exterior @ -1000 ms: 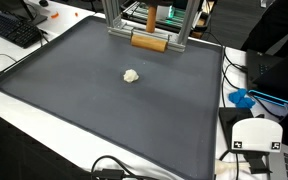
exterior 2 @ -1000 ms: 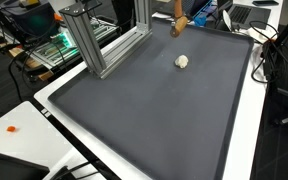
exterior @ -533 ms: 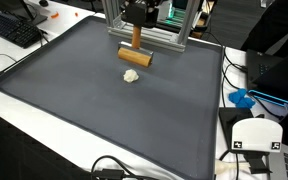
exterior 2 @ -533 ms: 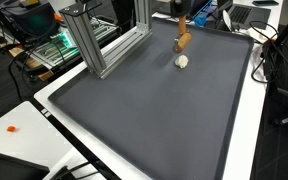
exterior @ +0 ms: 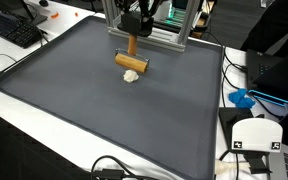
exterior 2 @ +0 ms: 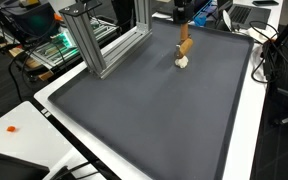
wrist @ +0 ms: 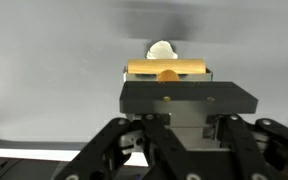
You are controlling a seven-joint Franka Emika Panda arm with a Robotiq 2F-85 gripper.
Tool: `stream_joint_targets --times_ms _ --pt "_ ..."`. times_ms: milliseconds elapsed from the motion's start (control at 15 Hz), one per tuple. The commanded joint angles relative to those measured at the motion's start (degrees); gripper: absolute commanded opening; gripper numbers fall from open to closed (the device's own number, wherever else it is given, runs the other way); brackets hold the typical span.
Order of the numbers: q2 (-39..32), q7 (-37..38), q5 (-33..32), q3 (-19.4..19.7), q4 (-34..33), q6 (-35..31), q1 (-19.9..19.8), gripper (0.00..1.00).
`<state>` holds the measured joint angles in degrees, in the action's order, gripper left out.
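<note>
My gripper (exterior: 132, 38) is shut on the handle of a wooden T-shaped tool (exterior: 131, 62), a stick with a cylinder head. The head hangs just above and behind a small pale lump (exterior: 132, 76) that lies on the dark grey mat (exterior: 84, 100). In an exterior view the tool (exterior 2: 184, 47) sits right over the lump (exterior 2: 182, 62). In the wrist view the wooden cylinder (wrist: 167, 68) lies across the frame with the lump (wrist: 163, 49) just beyond it; my fingertips are hidden behind the gripper body.
An aluminium frame (exterior 2: 99, 40) stands at the mat's far edge (exterior: 174, 35). A keyboard (exterior: 12, 28) lies off one corner. A white device (exterior: 254, 135) and blue item (exterior: 242, 98) sit beside the mat. Cables (exterior: 109, 170) run along the near edge.
My gripper has come down and forward with the wooden tool, from the frame at the mat's far edge to just over the pale lump. The lump has not moved.
</note>
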<state>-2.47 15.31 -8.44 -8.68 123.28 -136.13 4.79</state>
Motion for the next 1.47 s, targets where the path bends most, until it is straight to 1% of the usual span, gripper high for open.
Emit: stream_joint_targets --times_ms 0,67,267,467,667,1400 --pt "0.02 -0.13 0.12 0.93 -0.1 0.11 0.91 0.22" --pt "-0.24 -1.14 1.37 0.92 0.07 -0.9 0.84 0.22" --pt "-1.19 -1.0 1.96 1.03 -0.13 -2.08 0.87 0.22" --pt "-2.33 -0.7 1.65 1.36 -0.15 -3.69 0.81 0.22" --pt "-3.39 -0.91 1.64 1.75 -0.09 -3.84 0.79 0.22" --pt "-3.81 -3.1 2.97 1.98 -0.56 3.25 0.85 0.22"
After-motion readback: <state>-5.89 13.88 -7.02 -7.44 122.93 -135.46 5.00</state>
